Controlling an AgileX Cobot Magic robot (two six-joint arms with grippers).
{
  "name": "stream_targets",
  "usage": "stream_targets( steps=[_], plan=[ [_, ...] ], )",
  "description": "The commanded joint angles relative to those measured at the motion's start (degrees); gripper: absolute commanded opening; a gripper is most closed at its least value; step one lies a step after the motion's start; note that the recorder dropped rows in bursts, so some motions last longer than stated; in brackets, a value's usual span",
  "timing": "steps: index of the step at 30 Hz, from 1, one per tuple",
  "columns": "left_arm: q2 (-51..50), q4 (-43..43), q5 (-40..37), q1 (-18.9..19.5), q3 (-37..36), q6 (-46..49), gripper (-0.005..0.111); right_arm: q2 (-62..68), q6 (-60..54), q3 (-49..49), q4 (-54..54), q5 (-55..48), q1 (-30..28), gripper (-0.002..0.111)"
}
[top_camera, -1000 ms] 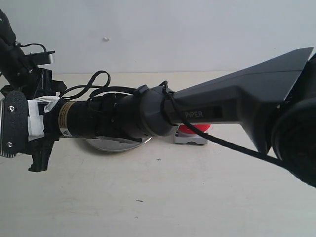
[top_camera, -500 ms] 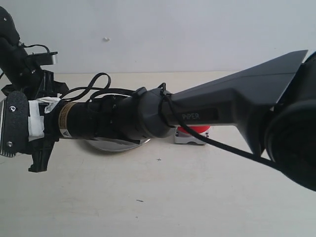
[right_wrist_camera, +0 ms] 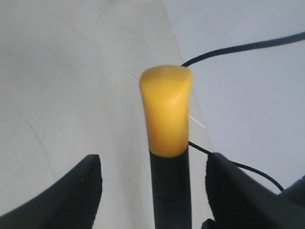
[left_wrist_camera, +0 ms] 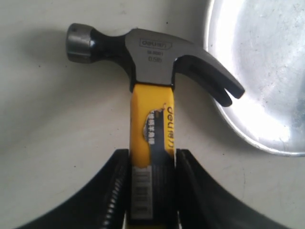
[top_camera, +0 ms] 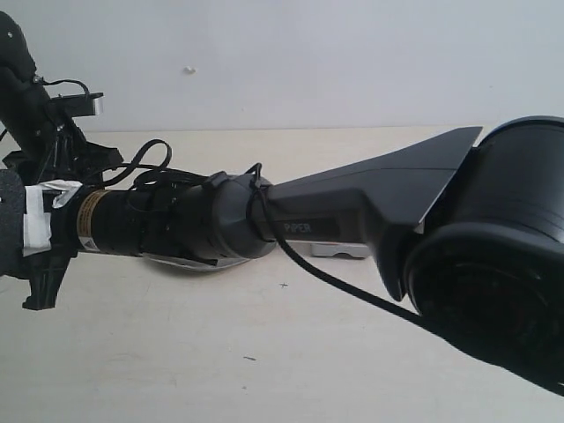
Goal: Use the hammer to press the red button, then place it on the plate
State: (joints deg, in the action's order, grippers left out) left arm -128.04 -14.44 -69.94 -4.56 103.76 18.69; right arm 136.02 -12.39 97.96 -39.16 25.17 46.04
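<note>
The hammer (left_wrist_camera: 151,59) is held up beside the plate (left_wrist_camera: 267,57), its claw close to the plate's rim. My left gripper (left_wrist_camera: 152,160) is shut on the hammer's handle just below the yellow neck. In the right wrist view the handle's yellow end (right_wrist_camera: 166,109) stands between the wide-apart fingers of my right gripper (right_wrist_camera: 155,164), which is open and clear of the handle on both sides. The right arm (top_camera: 352,211) reaches across to the far left of the exterior view. It hides the red button's dome; only the button's grey base (top_camera: 339,251) shows.
A sliver of the plate (top_camera: 207,264) shows under the right arm. The left arm (top_camera: 44,123) stands at the far left with black cables looping beside it. Pale tabletop (top_camera: 264,352) spreads in front, with a white wall behind.
The right arm has slid further left and its elbow has come closer to the camera, so it now covers the red dome. The left arm has barely moved.
</note>
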Motion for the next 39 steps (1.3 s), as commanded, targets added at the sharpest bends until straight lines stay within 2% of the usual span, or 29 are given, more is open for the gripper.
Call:
stream_targets(
  steps=[1, 8, 17, 25, 39],
  plan=[
    [0.33, -4.33, -0.02, -1.22, -0.24, -0.12, 0.0, 0.22, 0.41, 0.96, 0.43, -0.16, 0.08, 0.06],
    [0.33, -4.19, -0.02, -1.22, -0.24, -0.12, 0.0, 0.22, 0.41, 1.33, 3.77, -0.21, 0.08, 0.052],
    [0.33, -4.33, -0.02, -1.22, -0.24, -0.12, 0.0, 0.22, 0.41, 1.33, 4.36, -0.18, 0.18, 0.053],
    [0.33, -4.21, -0.02, -1.22, -0.24, 0.23, 0.0, 0.22, 0.51, 1.33, 4.47, -6.22, 0.56, 0.053],
    [0.45, -4.68, -0.02, -1.22, -0.24, 0.13, 0.0, 0.76, 0.51, 1.33, 4.75, -0.89, 0.56, 0.053]
  ],
)
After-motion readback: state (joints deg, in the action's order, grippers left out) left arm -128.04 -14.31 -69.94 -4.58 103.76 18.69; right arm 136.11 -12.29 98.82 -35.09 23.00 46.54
